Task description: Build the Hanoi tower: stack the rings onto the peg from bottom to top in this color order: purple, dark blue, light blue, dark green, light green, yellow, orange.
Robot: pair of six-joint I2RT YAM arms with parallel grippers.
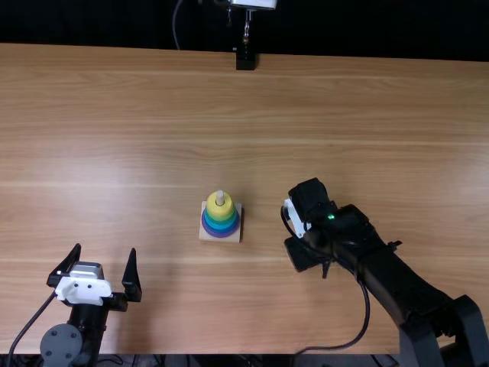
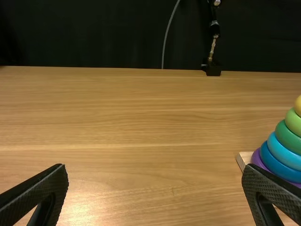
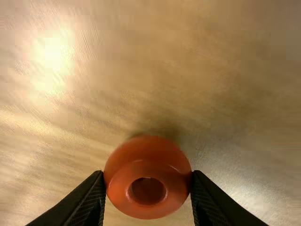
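Right gripper (image 3: 148, 174): fingers closed only to ring width, one on each side of the orange ring (image 3: 141, 162), both in contact. Grip looks centred, hole facing the wrist camera and unobstructed. Ring height above the table (image 1: 137, 122): can't tell. Left gripper (image 2: 155, 167): fingers wide apart, nothing between them, near the near edge.

Peg (image 1: 220, 197) pokes up through the yellow ring (image 1: 218, 206), top of the stack on the wooden base (image 1: 205, 236). Light green ring (image 2: 294, 123) sits directly under the yellow. Orange looks like the last one to place.

To do it well: lift clear of the peg tip before crossing over, keep the ring level, line the hole up on the peg, then lower slowly straight down. Release only once it seats on yellow; spread the fingers evenly and back off vertically. Main risk: clipping the peg sideways and dragging the base.
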